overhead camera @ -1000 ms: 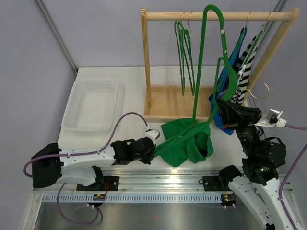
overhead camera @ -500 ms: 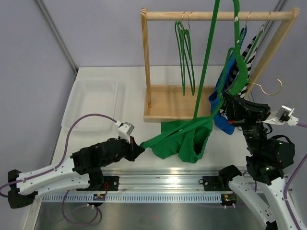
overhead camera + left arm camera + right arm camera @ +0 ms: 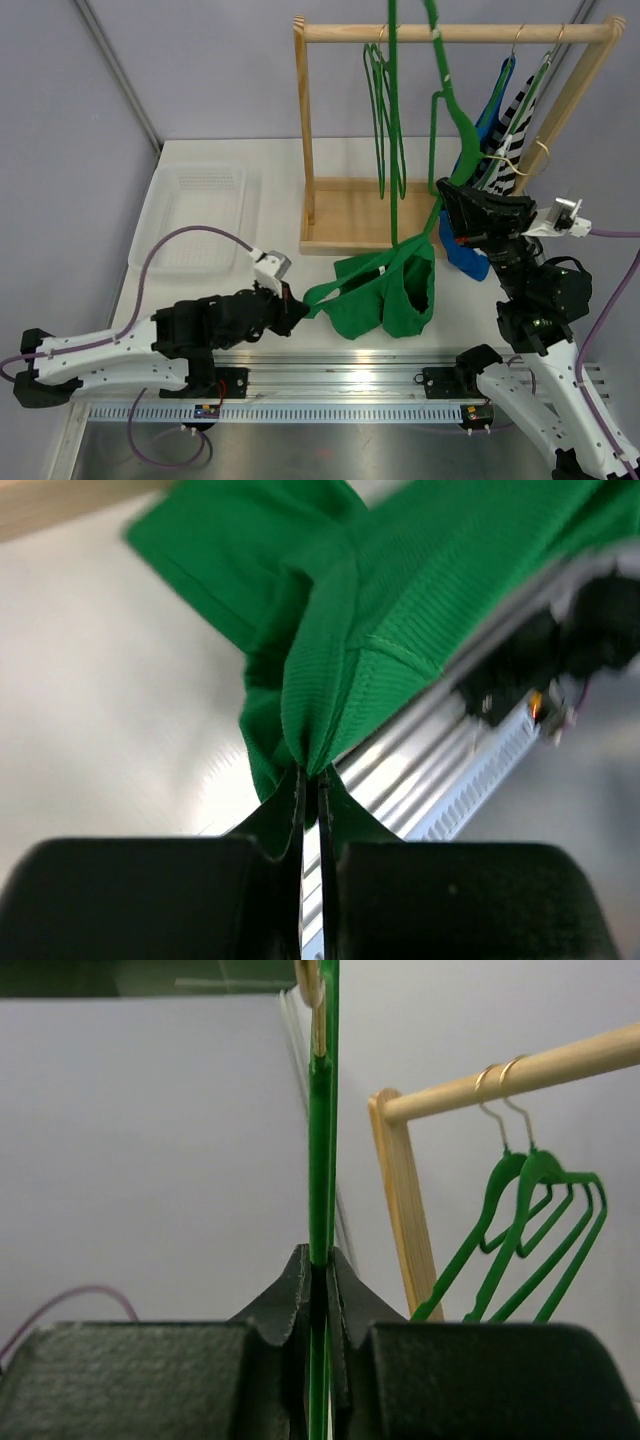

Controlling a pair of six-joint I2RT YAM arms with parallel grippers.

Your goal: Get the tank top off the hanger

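The green tank top (image 3: 385, 295) hangs low over the table's front, one strap still looped on the green hanger (image 3: 393, 130). My left gripper (image 3: 297, 306) is shut on a stretched strap of the top; the left wrist view shows the green cloth (image 3: 330, 660) pinched between the jaws of my left gripper (image 3: 310, 780). My right gripper (image 3: 447, 198) is shut on the hanger and holds it upright, its top out of frame. In the right wrist view the hanger's thin green bar (image 3: 322, 1140) runs straight up from the closed jaws of my right gripper (image 3: 320, 1265).
A wooden rack (image 3: 450, 32) stands at the back with two empty green hangers (image 3: 378, 110), and blue (image 3: 492, 110) and striped (image 3: 512, 150) garments on the right. A clear plastic basket (image 3: 195, 215) sits at left. A metal rail (image 3: 350, 380) runs along the front.
My right gripper has raised and turned the hanger, swinging its top leftward. My left arm has drawn back left, then shifted slightly right, pulling the strap taut and lifting the top.
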